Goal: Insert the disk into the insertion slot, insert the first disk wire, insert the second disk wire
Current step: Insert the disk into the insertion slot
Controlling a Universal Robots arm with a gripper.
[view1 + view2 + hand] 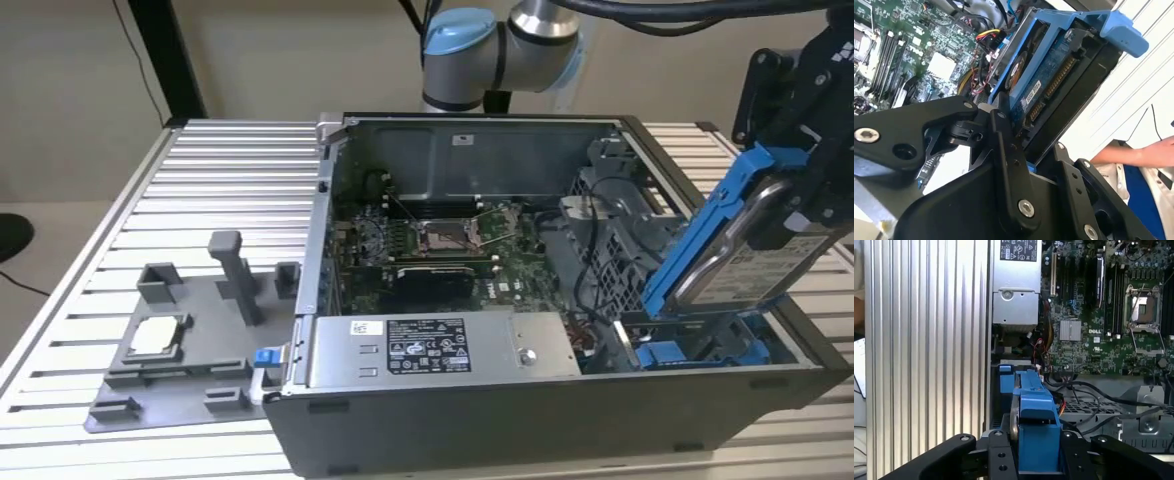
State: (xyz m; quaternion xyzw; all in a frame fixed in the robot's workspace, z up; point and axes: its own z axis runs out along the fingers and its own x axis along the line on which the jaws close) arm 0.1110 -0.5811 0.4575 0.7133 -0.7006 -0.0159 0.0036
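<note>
The gripper [785, 205] is clamped on the disk [727, 250], its fingers closed across the blue carrier near the upper end. In both wrist views the fingers press on either side of the carrier [1036, 440] [1036, 150].

The disk hangs at the exterior view's right, over the near right corner of the open computer case [534, 420]. Its long axis stands steeply tilted. The upper end leans out toward the exterior view's right, beyond the case wall. The lower end points down and inward at the insertion slot [727, 335].

The slot lies directly below the gripper, just right of the grey power-supply box [441, 345]. The disk's lower end is at the mouth of the slot; whether it has entered cannot be told. Judged from this, the disk is not seated, because most of its length rises above the case rim.

The motherboard [427, 240] lies further left, well apart from the disk. In the second wrist view, a person's hand [1149, 150] shows beyond the case.
</note>
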